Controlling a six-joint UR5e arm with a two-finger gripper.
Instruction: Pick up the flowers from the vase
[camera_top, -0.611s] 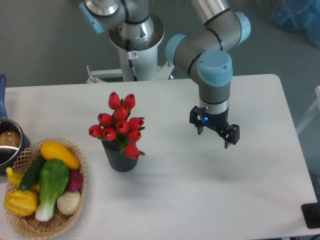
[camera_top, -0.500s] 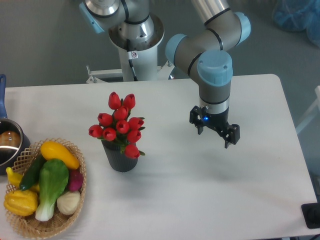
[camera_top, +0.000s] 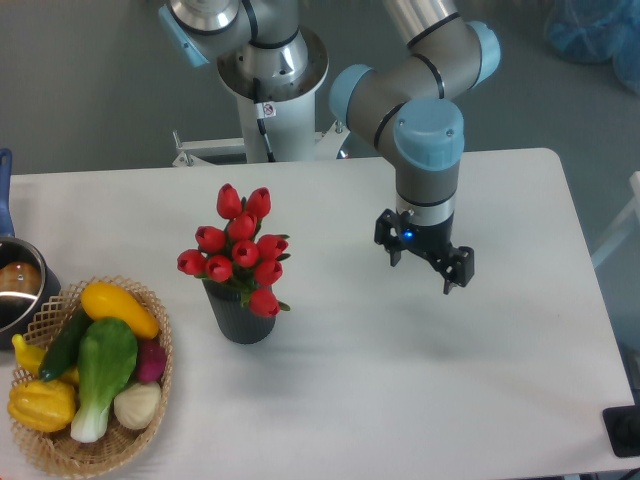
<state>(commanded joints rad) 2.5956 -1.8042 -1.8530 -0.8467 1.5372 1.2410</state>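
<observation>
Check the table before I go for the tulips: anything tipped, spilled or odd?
Nothing stands out. The flowers sit in the upright vase, the basket holds its vegetables, and the open pincer hangs off to the side.

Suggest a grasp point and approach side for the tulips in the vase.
Probably the bunched green stems just above the vase mouth, or the lower flowers cluster if stems are too hidden. The buds fan upward and lean slightly left, so the open gripper should come from the right, jaws straddling the bunch, then lift straight up.
</observation>
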